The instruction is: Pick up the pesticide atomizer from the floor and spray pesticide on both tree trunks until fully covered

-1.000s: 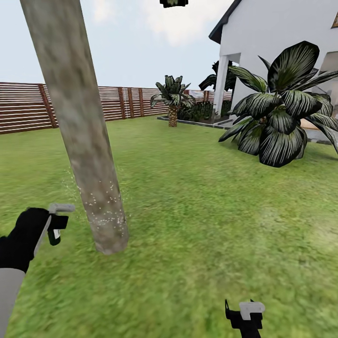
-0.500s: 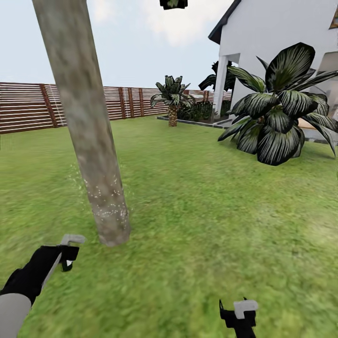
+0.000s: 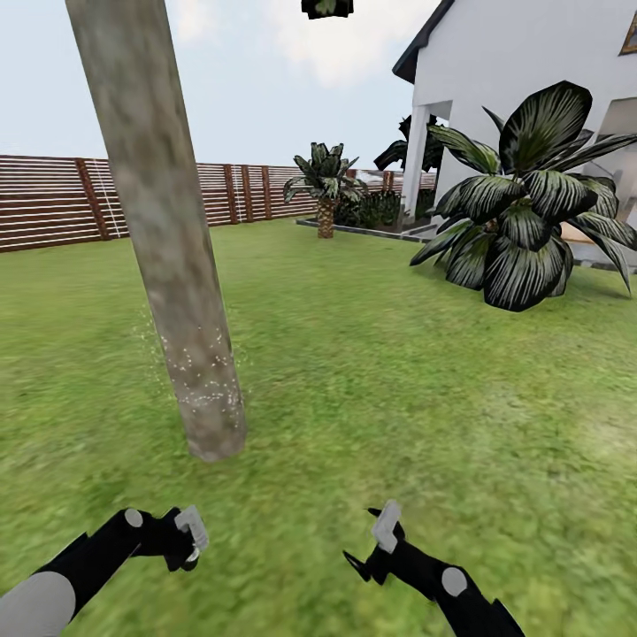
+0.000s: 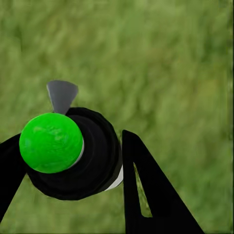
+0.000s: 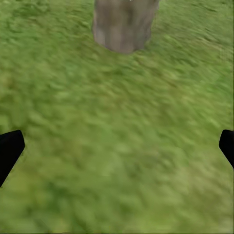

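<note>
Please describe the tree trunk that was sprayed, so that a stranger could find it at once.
On the lawn before the brown slatted fence, left of the white house, one thick grey-tan mottled tree trunk rises. Unlike the dark-leaved palms, it is bare, with white specks on its lower part.

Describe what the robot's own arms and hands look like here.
Both arms are matte black with pale grey round joint caps; the left arm turns light grey toward the trunk. The left hand and right hand carry light grey blocks on their backs and have black, tapering, wedge-shaped fingers. No cables or markings show.
</note>
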You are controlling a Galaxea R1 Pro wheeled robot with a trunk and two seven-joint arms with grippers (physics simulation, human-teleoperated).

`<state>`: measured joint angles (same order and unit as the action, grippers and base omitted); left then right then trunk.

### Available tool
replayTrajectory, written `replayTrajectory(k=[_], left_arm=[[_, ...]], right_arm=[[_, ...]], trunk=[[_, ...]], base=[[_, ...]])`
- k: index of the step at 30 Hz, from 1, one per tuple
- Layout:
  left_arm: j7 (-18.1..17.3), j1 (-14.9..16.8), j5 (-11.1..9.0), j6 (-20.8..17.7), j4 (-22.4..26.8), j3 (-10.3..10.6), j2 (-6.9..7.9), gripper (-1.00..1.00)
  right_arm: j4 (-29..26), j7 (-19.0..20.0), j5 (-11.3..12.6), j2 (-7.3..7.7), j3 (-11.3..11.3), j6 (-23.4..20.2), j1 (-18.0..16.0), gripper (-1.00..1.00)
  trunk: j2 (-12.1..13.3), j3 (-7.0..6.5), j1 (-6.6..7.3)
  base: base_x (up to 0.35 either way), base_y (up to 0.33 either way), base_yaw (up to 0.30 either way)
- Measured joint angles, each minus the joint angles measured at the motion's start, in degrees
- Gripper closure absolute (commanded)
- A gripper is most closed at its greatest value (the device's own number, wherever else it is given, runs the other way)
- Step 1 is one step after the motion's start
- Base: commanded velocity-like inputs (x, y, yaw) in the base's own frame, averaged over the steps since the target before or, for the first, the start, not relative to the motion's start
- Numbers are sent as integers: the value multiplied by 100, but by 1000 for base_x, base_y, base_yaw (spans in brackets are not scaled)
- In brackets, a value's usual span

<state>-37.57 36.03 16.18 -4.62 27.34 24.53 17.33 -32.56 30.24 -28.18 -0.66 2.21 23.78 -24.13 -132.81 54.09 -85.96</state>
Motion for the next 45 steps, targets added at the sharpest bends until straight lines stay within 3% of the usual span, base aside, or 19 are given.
replayTrajectory(k=[2, 6, 10, 19, 20, 21, 22, 25, 29, 36, 45], left_arm=[[-65, -67, 64, 64, -2, 70, -65, 100], [-67, -107, -60, 192, 45, 105, -197, 100], [-83, -123, 57, 320, 5, 103, -327, 100], [-369, -45, 293, 518, 77, 91, -623, 100], [-401, -45, 323, 517, 75, 90, -655, 100], [-432, -45, 353, 515, 72, 89, -688, 100], [-1167, -50, 996, 521, 76, 100, -826, 100], [-1218, -44, 1081, 514, 86, 95, -988, 100], [-1217, -43, 1556, 506, 72, 86, -1310, 100], [-1208, -35, 1606, 490, 87, 88, -1502, 100], [-1190, -32, 1674, 259, 87, 96, -1657, 100]], right_arm=[[-24, 64, -65, -65, 65, 3, -4, -100], [14, 24, -19, -114, 39, 1, -4, -100], [25, -39, -25, -110, -10, -4, -4, -100], [6, 45, -298, -117, 276, -13, -6, -100], [2, 77, -331, -118, 308, -13, -9, 100], [-2, 109, -363, -118, 341, -13, -11, 100], [-5, 485, -393, -118, 765, -6, -11, 100], [-7, 545, -390, -118, 780, -6, -13, 100], [-16, 553, -381, -135, 787, -5, -18, 100], [-22, 560, -381, -316, 790, -5, -22, 100], [-31, 562, -372, -380, 790, -5, -22, 100]], trunk=[[0, 0, 0], [0, 0, 0], [0, 0, 0], [0, 0, 0], [0, 0, 0], [0, 0, 0], [0, 1, 0], [0, 0, 0], [0, 0, 0], [0, 0, 0], [0, 0, 0]], base=[[0, 0, 0], [0, 0, 0], [0, 0, 0], [0, 0, 0], [0, 0, 0], [0, 0, 0], [0, 0, 0], [0, 0, 0], [0, 0, 0], [0, 0, 0], [0, 0, 0]])
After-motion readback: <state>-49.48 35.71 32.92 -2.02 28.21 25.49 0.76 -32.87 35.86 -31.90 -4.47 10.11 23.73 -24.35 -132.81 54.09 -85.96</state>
